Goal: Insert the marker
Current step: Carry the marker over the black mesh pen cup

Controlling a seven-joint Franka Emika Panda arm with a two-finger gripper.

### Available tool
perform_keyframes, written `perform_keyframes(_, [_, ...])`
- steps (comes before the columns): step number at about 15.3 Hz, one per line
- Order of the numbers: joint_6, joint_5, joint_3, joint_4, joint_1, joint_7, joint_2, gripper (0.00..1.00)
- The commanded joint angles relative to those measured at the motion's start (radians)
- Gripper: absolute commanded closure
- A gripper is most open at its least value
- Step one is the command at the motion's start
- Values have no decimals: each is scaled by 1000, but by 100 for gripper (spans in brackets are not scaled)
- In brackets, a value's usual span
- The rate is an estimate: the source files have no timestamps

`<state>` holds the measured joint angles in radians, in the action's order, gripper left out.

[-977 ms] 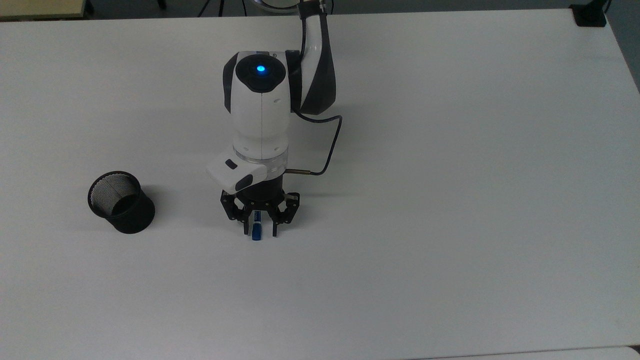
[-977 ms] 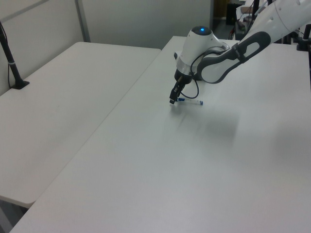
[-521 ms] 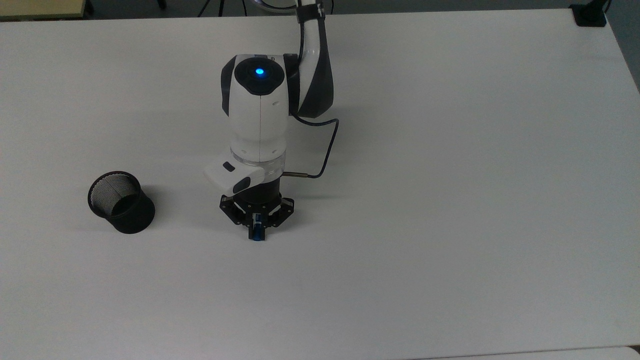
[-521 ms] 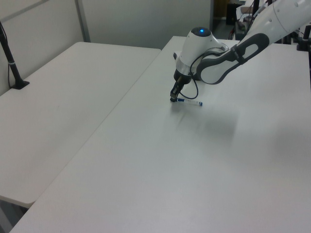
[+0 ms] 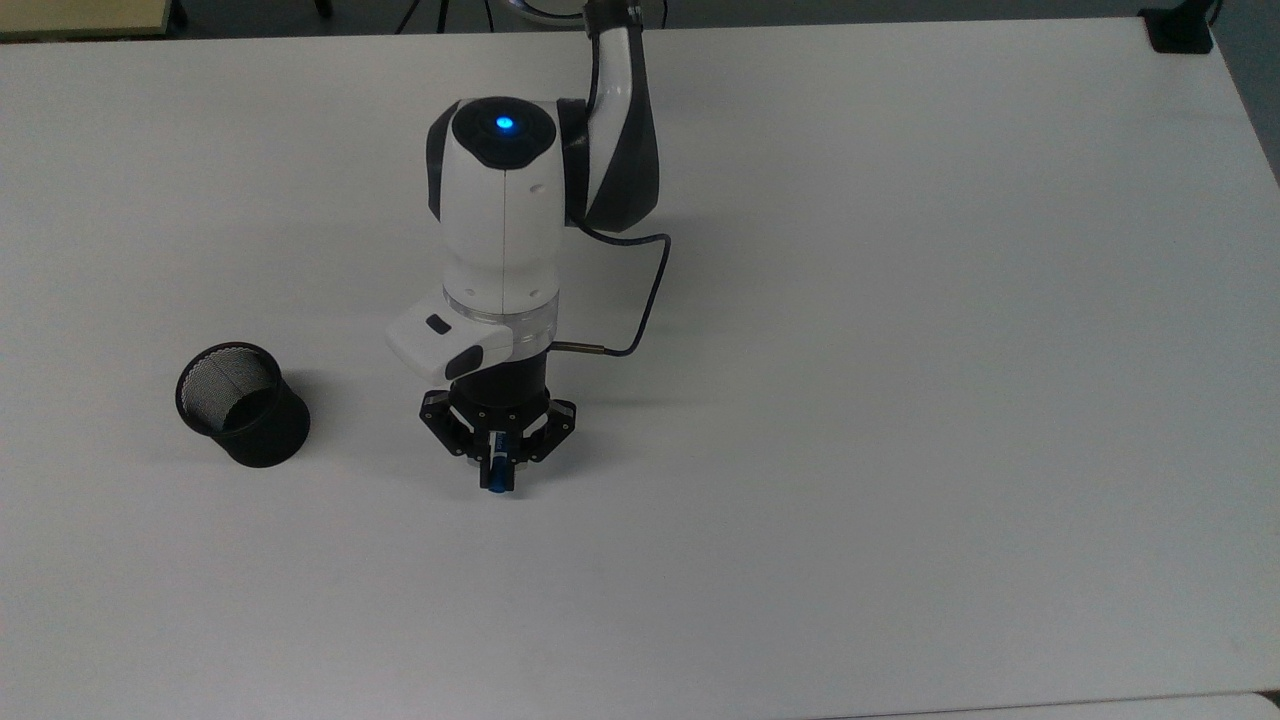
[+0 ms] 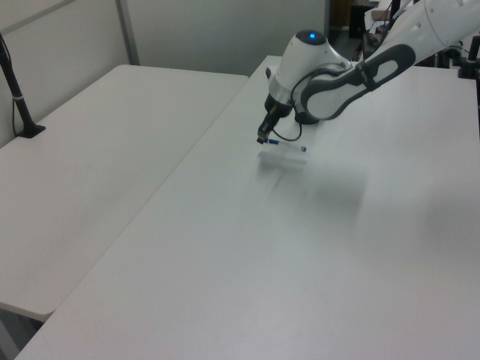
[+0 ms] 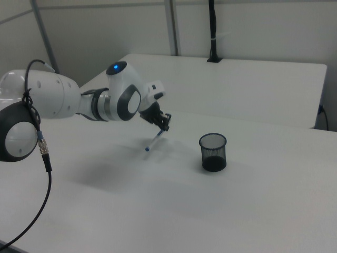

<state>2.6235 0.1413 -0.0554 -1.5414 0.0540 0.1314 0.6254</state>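
1. Gripper (image 5: 498,462) is clamped on the marker (image 7: 154,142), gripping it near one end.
2. Marker is off the table (image 5: 900,400). In the right view it hangs slanted down from the fingers, with the far blue tip lowest. In the left view it sticks out sideways from the gripper (image 6: 263,137) with its shadow on the table below.
3. In the top view a blue end pokes out between the fingers; the rest of the barrel is hidden under the wrist.
4. Handling, my read: light, stiff and smooth plastic. The round barrel can pivot in a two-finger pinch, and the end grip leaves a long free length that may swing.
5. A better hold would be nearer mid-barrel. As held, it likely needs slow moves so the tilt stays put.
6. Mesh cup (image 5: 242,403) stands upright with its mouth open, well apart from the gripper toward the top view's left. It's the likely target.
7. Nothing lies between marker and cup. The low tip must clear the rim before going in, and clipping the rim could tip the cup, which looks light.
8. The wrist cable (image 5: 640,300) loops clear of the path.
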Motion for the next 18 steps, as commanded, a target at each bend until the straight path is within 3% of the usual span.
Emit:
perform_keyframes(1, [10,14,-40,-6,-2,43,-73,88])
perform_keyframes(4, [18,14,-72,-6,-20,43,-128,88])
perform_keyframes(10, [177,23,-72,-13,-138,36,-170,87])
perform_keyframes(18, [316,76,-70,-39,-210,34,-148,86])
